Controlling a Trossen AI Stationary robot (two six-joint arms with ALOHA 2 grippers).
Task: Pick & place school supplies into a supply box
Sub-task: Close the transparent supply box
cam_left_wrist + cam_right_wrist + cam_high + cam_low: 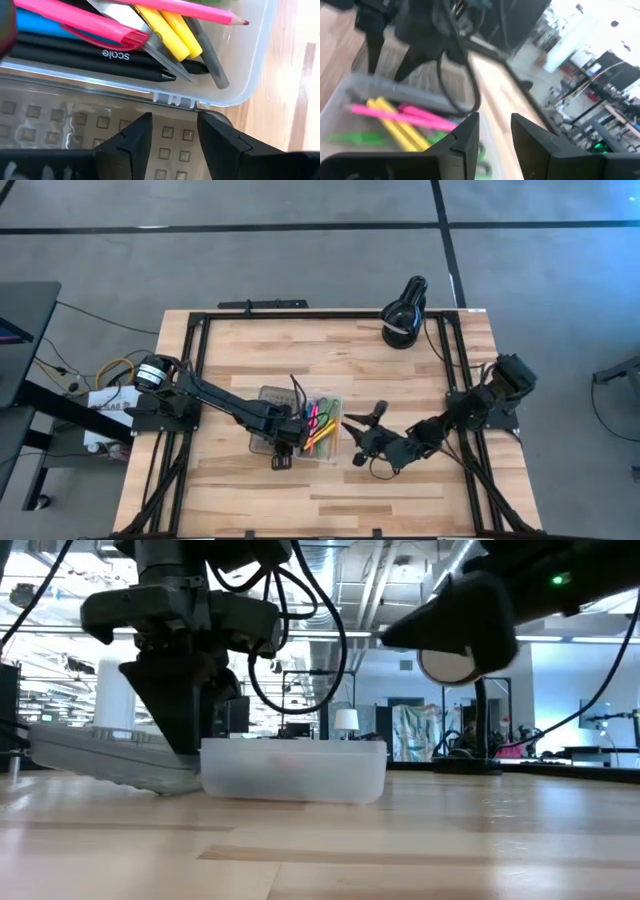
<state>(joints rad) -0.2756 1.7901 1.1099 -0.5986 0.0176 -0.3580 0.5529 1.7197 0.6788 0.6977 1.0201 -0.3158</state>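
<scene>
Clear plastic, the supply box [322, 432] sits mid-table nearer the front edge, holding pink, yellow and dark pencils [165, 37], its dotted grey lid [75, 125] tilted under the left gripper [172, 137], fingers parted and empty, while the right gripper [495, 137] hovers beside, gapped and empty.

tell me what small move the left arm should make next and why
Probably swing the lid up and over the supply box. The pens and pencils already lie inside the box, no loose ones show on the table, and the lid lies open and tilted beside it. The left end effector sits open over the lid near its hinge; the right end effector hovers open by the box's other side.
</scene>
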